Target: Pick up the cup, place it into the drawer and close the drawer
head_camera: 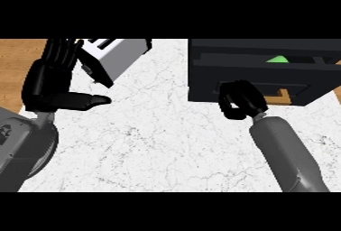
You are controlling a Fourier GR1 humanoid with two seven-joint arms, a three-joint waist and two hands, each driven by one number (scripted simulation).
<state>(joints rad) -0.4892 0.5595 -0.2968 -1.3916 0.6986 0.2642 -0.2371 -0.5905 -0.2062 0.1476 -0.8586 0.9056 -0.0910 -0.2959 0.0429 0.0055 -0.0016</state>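
A black drawer unit stands at the top right of the white marble counter. Its drawer is pulled out, and a green cup shows inside it, mostly hidden by the drawer's edge. My right hand is against the unit's front face, left of the handle, with fingers curled and nothing visible in them. My left hand rests at the upper left with fingers straight up and thumb out, holding nothing.
A grey and white box-shaped appliance sits at the top left, just behind my left hand. Wooden floor shows beyond the counter's left edge. A grey rounded body part fills the lower left.
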